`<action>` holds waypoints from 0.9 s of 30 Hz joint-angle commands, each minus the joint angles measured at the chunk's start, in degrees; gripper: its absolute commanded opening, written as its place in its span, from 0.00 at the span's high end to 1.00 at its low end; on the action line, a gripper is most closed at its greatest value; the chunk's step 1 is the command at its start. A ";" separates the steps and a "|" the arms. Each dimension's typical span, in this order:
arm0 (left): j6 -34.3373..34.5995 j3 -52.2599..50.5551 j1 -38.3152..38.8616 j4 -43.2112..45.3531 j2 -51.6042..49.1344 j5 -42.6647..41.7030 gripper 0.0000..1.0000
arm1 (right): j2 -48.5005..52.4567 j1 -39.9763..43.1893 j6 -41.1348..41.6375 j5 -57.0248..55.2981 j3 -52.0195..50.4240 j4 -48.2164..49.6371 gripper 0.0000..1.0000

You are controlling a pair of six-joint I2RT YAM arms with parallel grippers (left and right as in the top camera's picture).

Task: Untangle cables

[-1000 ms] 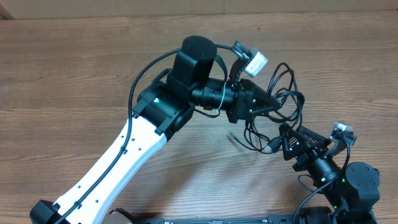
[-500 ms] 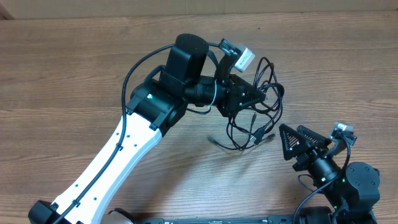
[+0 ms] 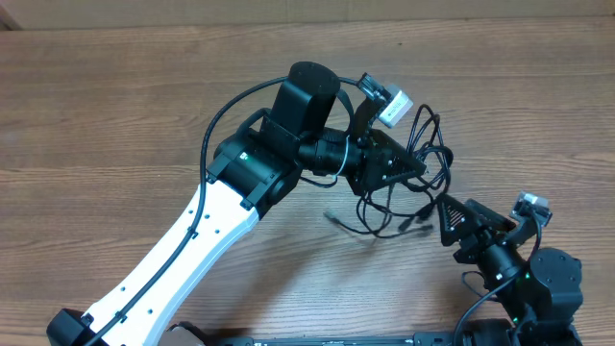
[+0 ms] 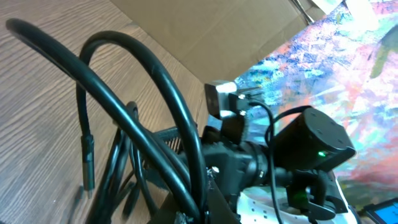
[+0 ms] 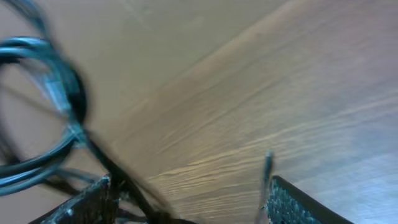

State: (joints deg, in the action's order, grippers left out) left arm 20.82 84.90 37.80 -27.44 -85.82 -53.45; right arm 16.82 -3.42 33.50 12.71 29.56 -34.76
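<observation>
Plainly, little of the untangling is done yet. Bare wooden table fills the left side, and the left arm's white link runs up from the bottom-left corner toward the middle. At its end the left gripper is clamped tight on the cables, which hang around it as one knotted cluster of overlapping loops right of centre. A silver-tipped plug hangs above the table at the bundle's lower left. Just right of the tangle, the right gripper has its jaws spread; its blurred wrist view shows strands close by but nothing pinched. No cord lies separate, so pulling each loop apart remains to be done.
</observation>
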 commanded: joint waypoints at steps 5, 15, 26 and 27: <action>0.00 1.51 0.26 0.72 0.83 -10.03 0.96 | -0.07 0.17 2.14 -7.98 0.50 -1.75 0.23; -0.02 1.51 2.03 0.44 0.83 -11.02 0.96 | -0.07 0.17 2.49 -7.13 0.50 -1.22 0.21; -0.28 1.51 -0.42 0.87 0.83 -25.22 0.96 | -0.07 0.17 3.96 -22.27 0.50 -9.79 0.20; -0.28 1.51 -0.83 0.87 0.83 -25.18 0.96 | -0.07 0.17 4.83 -22.10 0.50 -9.73 0.19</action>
State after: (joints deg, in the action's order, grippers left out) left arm 20.80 84.90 38.57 -26.96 -85.82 -71.83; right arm 16.82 -3.40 36.03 -3.84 29.58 -44.60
